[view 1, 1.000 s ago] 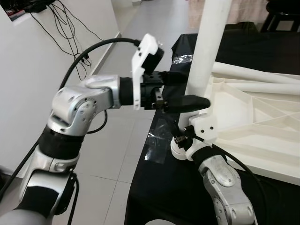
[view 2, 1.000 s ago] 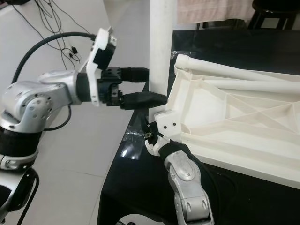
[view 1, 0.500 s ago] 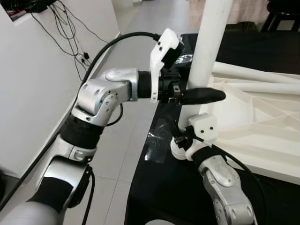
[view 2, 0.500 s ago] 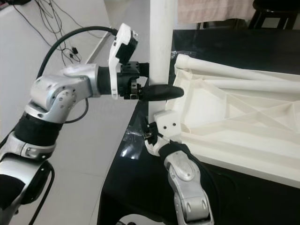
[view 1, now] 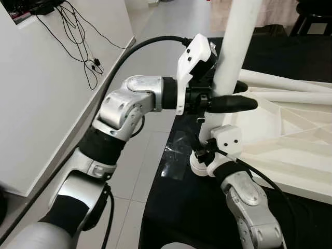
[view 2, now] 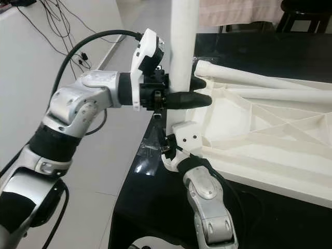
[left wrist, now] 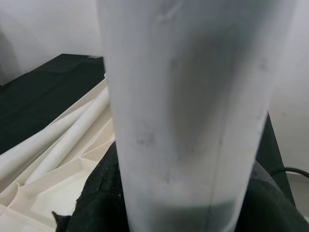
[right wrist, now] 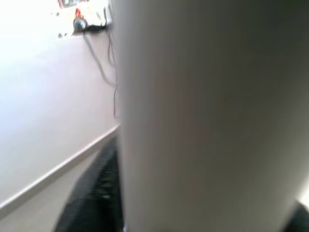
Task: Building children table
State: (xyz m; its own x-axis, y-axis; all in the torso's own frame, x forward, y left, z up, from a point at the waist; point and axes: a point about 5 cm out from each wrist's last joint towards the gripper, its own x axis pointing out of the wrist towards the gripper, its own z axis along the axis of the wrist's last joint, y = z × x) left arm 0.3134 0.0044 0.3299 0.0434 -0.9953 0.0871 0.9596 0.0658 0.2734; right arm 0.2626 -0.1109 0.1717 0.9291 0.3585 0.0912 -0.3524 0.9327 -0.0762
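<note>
From the head we are looking forward and down through both eyes, sharing the upright white cylindrical table leg (view 1: 233,52) and the black tabletop (view 2: 155,207). Both wrist cameras are pressing very close against that leg (left wrist: 193,111), each facing it from its own side.

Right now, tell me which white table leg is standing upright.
The leg at the tabletop's near-left corner, with the left pincer around it. The other two legs lie flat in the upturned top.
</note>
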